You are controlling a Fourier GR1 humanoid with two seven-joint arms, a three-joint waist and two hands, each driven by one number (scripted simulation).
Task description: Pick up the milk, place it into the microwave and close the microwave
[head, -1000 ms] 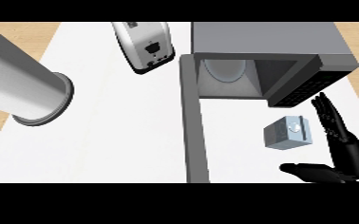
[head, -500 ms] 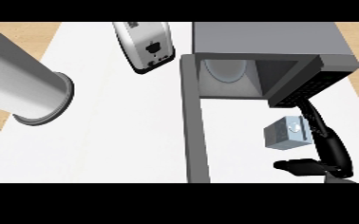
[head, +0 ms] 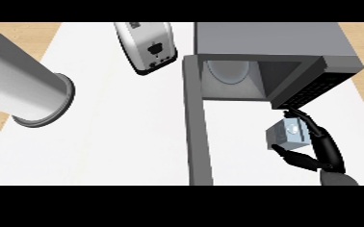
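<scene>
Your right hand (head: 320, 149) curls its fingers (head: 307, 123) and thumb round the milk (head: 286, 133); judge it light, stiff, smooth-sided, so grip opposite flat faces.

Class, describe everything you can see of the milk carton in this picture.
The milk carton is a small grey-white box with a round cap on its facing side. It sits tilted, below the open microwave and beside its dark control panel. The right robot hand curls round it, fingers over its right side, thumb beneath.
</scene>
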